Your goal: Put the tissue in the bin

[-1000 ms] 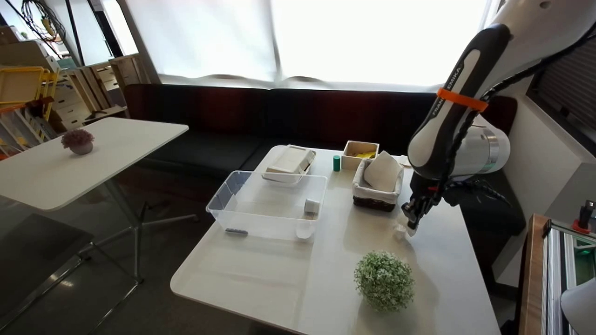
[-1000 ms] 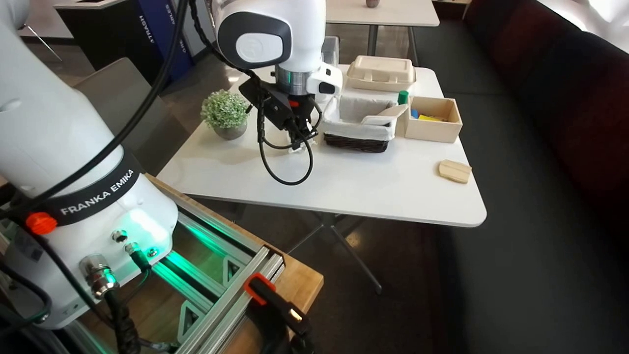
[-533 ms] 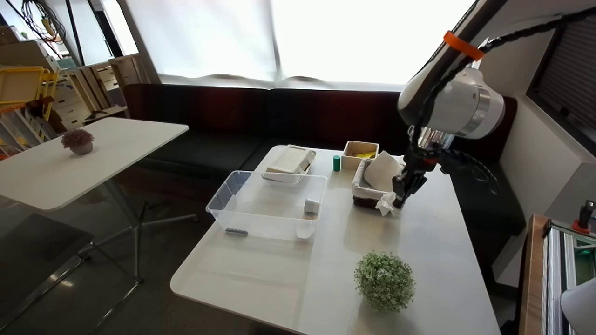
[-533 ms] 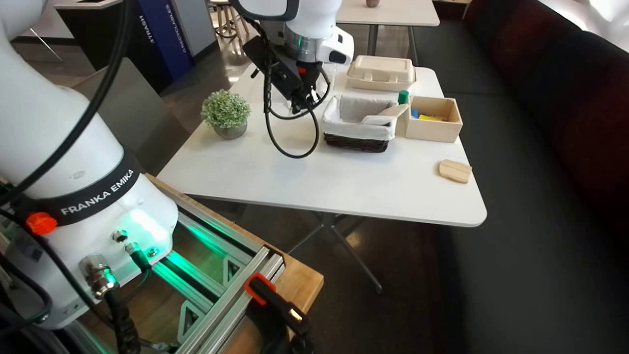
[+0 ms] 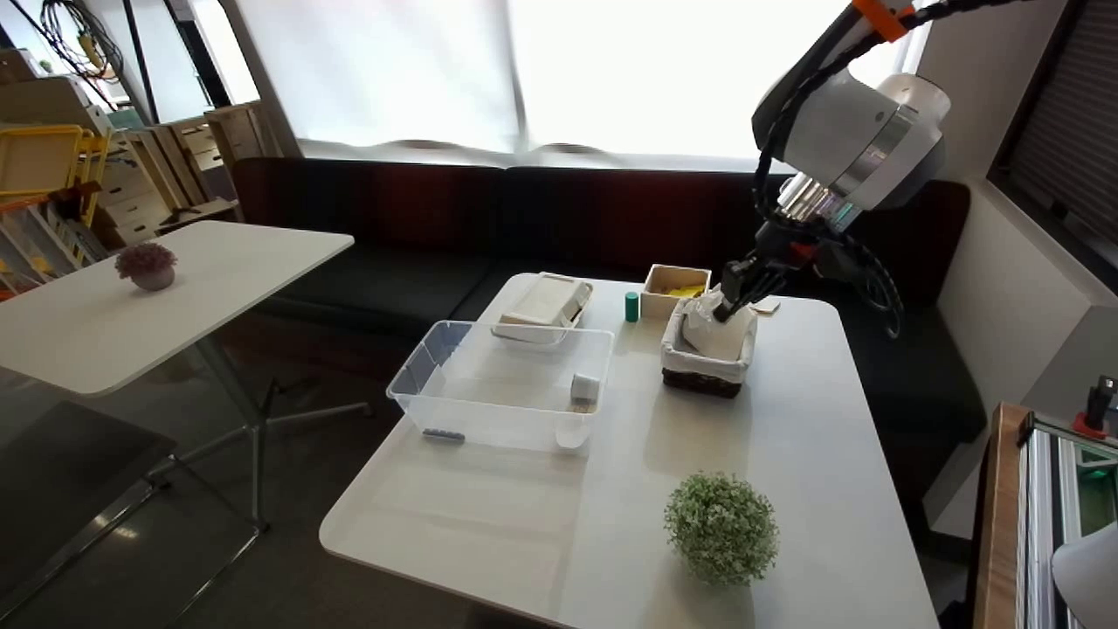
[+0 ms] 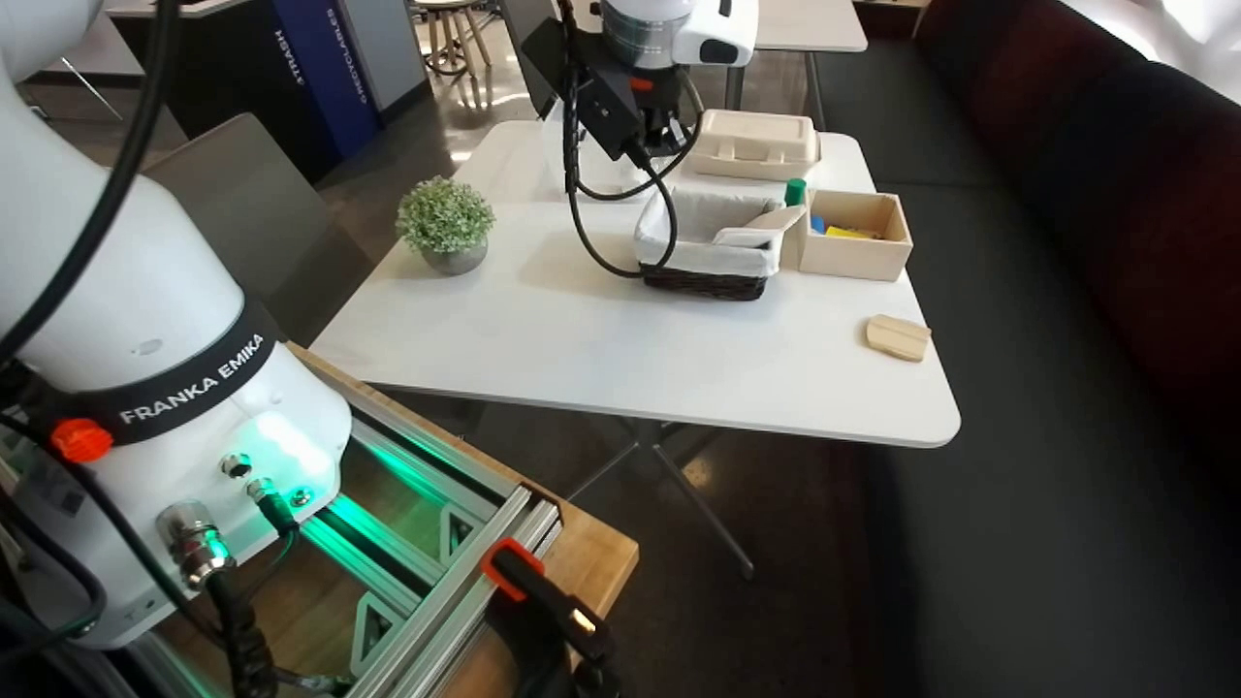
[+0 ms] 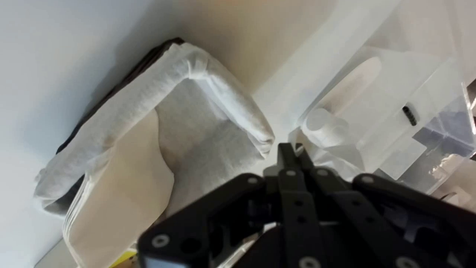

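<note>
My gripper is shut on the tissue, a crumpled white scrap. It holds the tissue in the air, in line with the cloth-lined wicker basket in that exterior view. In the wrist view my fingertips are nearly together, and the tissue spreads out beyond them. The basket's white rim lies to their left, and the clear plastic bin to their right. The basket also shows in an exterior view, where cables and the arm hide my fingertips and the tissue.
Stiff beige paper leans inside the basket. A wooden box, a green cylinder and a beige clamshell box stand near it. The clear bin holds a small white cup. A potted plant stands farther off.
My gripper has lifted the tissue off the table. It has carried it up and past the basket's near side, toward the clamshell box. The other objects have not moved.
</note>
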Motion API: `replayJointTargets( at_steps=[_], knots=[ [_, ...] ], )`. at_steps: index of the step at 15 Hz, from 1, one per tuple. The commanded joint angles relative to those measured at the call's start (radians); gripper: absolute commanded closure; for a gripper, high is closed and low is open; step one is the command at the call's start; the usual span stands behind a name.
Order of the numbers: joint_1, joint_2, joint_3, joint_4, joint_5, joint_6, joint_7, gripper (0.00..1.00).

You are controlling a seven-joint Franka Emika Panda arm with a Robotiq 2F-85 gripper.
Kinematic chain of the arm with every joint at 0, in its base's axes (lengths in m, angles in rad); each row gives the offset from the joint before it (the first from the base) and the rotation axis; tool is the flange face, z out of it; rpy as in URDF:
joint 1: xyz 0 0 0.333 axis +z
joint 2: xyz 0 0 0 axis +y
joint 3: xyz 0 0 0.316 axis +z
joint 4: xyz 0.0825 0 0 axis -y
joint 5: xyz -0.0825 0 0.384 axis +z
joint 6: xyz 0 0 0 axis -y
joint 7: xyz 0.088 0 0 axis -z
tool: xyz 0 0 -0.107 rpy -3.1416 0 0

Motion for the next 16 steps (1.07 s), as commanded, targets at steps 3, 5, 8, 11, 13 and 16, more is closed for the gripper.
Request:
replayJointTargets(
  at_steps=[3,5,8,11,13,16],
  knots=[
    [0.011,0.043,0.009,0.023,0.134,0.161,-0.101,1.00],
    [0.014,0.060,0.010,0.032,0.160,0.206,-0.121,0.74],
    [0.018,0.077,0.011,0.033,0.165,0.229,-0.129,0.60],
    [0.028,0.069,0.001,-0.034,0.009,0.181,-0.026,0.36],
    [0.030,0.033,-0.018,-0.109,-0.166,0.118,0.062,0.22],
    [0.044,-0.095,-0.056,-0.245,-0.404,0.001,0.189,0.00]
  ],
)
